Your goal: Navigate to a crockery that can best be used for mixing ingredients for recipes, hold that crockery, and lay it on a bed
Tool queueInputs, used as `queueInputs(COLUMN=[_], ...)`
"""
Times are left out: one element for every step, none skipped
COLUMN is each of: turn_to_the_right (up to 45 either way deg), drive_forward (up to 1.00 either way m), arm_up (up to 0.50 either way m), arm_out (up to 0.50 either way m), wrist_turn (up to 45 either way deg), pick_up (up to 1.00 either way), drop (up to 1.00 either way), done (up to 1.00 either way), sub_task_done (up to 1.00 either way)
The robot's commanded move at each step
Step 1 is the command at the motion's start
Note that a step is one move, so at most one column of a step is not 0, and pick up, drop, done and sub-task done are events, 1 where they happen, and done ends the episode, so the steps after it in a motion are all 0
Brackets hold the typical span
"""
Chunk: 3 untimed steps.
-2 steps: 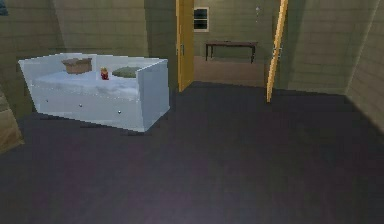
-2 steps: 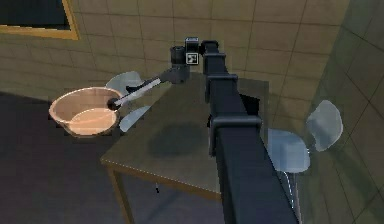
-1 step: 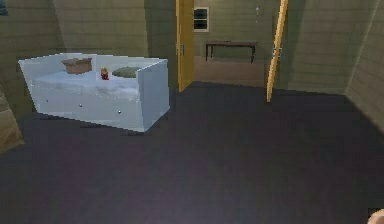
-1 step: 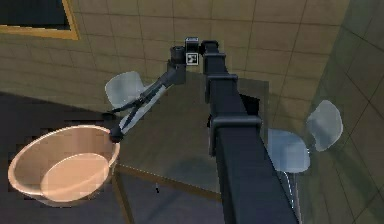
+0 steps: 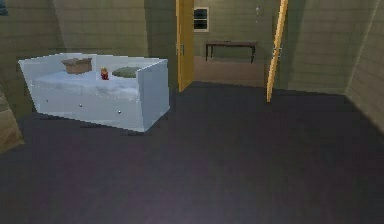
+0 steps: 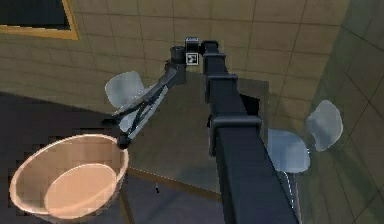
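Observation:
A large tan bowl (image 6: 68,182) with a pale pink inside hangs at the lower left of the arm side view, above the dark floor. My gripper (image 6: 122,138) holds this bowl by its rim, at the far end of the thin fingers (image 6: 150,100). The dark arm bar (image 6: 240,140) rises from the bottom edge to the white marker squares (image 6: 192,55).
Two grey chairs (image 6: 125,90) (image 6: 300,140) stand by the tiled wall beside the arm. Ahead on the left is a white daybed (image 5: 95,95) carrying a cardboard box (image 5: 77,65) and a small red thing (image 5: 104,73). Yellow doors (image 5: 184,45) frame a doorway to a dark table (image 5: 230,45); dark floor stretches ahead.

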Motion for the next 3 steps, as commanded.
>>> queueInputs(turn_to_the_right=[0.0,-45.0,-6.0], drive_forward=[0.00,0.00,0.00], arm_up=[0.00,0.00,0.00], arm_out=[-0.42,0.00,0.00], wrist_turn=[0.0,0.0,0.0], pick_up=[0.00,0.00,0.00], drop=[0.00,0.00,0.00], done=[0.00,0.00,0.00], sub_task_done=[0.00,0.00,0.00])
